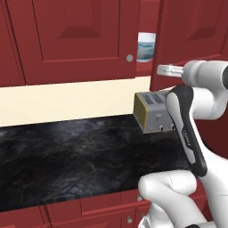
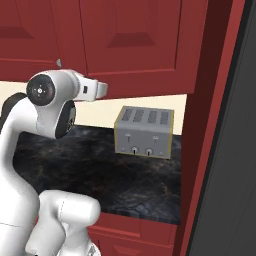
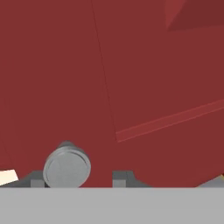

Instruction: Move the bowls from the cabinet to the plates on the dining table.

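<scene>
The dark red cabinet (image 1: 80, 40) hangs above the counter. Through a gap between its doors I see one of the bowls (image 1: 146, 46), white with a blue-teal pattern, standing on a shelf. In the hand view my gripper (image 3: 79, 178) faces a red door panel at close range. A round silver knob (image 3: 67, 167) sits between its fingertips (image 3: 122, 177), close to the left one and with a gap to the right one, so the jaws stand open around it. The right door (image 1: 191, 31) stands swung out toward me. The plates and the dining table are out of view.
A silver four-slot toaster (image 1: 153, 116) (image 2: 144, 131) stands on the black marbled counter (image 1: 80, 156) under the cabinet, by the cream wall. Red drawers run below the counter's front edge. A tall dark panel (image 2: 240, 150) rises at the far right.
</scene>
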Tool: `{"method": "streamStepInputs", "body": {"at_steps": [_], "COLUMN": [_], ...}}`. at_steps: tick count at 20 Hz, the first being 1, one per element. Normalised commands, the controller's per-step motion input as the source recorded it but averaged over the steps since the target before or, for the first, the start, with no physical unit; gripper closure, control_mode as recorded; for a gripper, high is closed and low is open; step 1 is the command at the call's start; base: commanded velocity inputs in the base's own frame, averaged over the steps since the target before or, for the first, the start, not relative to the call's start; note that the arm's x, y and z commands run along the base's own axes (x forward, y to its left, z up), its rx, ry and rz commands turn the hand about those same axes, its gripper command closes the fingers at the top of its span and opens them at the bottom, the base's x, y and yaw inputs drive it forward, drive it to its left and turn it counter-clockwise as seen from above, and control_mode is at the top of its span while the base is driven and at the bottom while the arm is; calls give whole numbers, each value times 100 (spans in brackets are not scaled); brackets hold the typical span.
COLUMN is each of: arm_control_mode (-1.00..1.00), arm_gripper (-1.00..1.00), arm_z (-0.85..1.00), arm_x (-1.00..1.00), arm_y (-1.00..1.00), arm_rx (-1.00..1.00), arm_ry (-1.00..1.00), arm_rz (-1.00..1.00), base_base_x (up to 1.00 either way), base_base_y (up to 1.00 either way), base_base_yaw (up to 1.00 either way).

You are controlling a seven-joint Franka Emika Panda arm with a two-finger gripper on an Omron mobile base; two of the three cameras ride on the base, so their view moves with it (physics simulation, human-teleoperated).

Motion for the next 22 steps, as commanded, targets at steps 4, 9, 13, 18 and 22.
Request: {"method": "streamStepInputs", "body": {"at_steps": [4, 9, 13, 18, 22], "arm_control_mode": [-100, -100, -100, -100, -100], "arm_gripper": [100, 100, 100, 100, 100], "arm_z": [4, 7, 13, 14, 14], "arm_x": [-30, -29, -28, -29, -28], "arm_y": [-100, -100, -100, -100, -100], "arm_rx": [7, 7, 6, 6, 6], "arm_ry": [0, 0, 0, 0, 1], "arm_rz": [0, 0, 0, 0, 0], "base_base_x": [0, 0, 0, 0, 0], "base_base_y": [0, 0, 0, 0, 0], "base_base_yaw": [0, 0, 0, 0, 0]}}
